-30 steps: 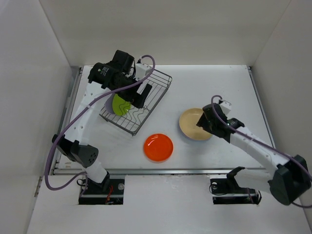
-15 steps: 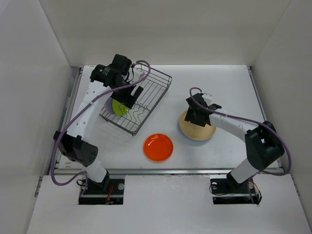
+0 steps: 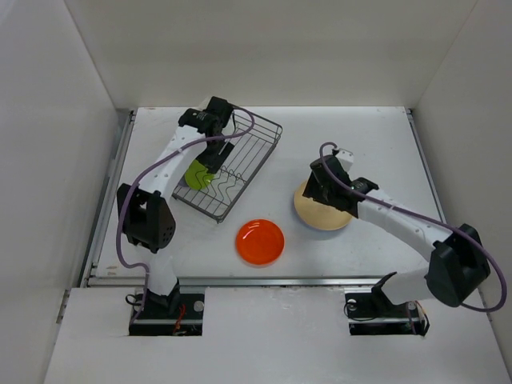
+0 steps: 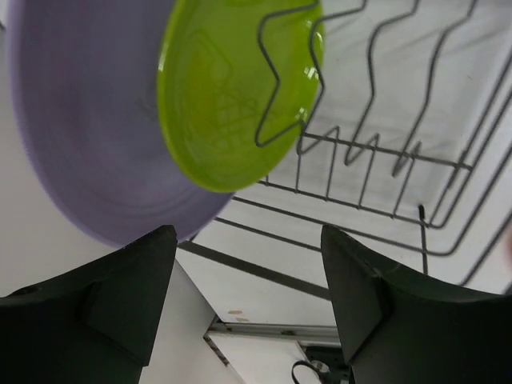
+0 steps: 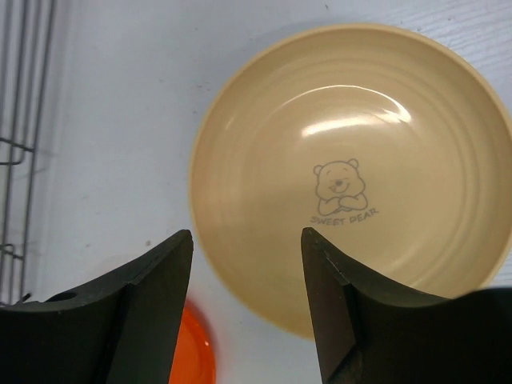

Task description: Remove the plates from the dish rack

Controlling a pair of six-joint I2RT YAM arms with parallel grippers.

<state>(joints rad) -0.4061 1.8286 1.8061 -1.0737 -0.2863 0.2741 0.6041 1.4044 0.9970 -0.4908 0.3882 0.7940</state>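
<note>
The dish rack [image 3: 248, 140] sits at the back left, a dark wire basket. A lime green plate [image 3: 197, 173] stands on edge in its near left end, with a lavender plate [image 4: 80, 120] right behind it. My left gripper [image 3: 214, 157] is open and empty, just above and beside these two plates; the lime plate [image 4: 232, 88] lies ahead of my fingers. A tan plate [image 3: 328, 214] and a red-orange plate [image 3: 260, 242] lie flat on the table. My right gripper [image 3: 320, 188] is open and empty, above the tan plate's [image 5: 352, 168] left edge.
White walls enclose the table on three sides. The rack's wires [image 5: 20, 120] show at the left of the right wrist view and the red-orange plate [image 5: 196, 352] just below my fingers. A metal rail [image 3: 112, 192] runs along the table's left edge.
My left arm has folded back and its wrist turned, bringing the gripper over the rack beside the lime plate. My right gripper has moved left across the tan plate to its left edge.
</note>
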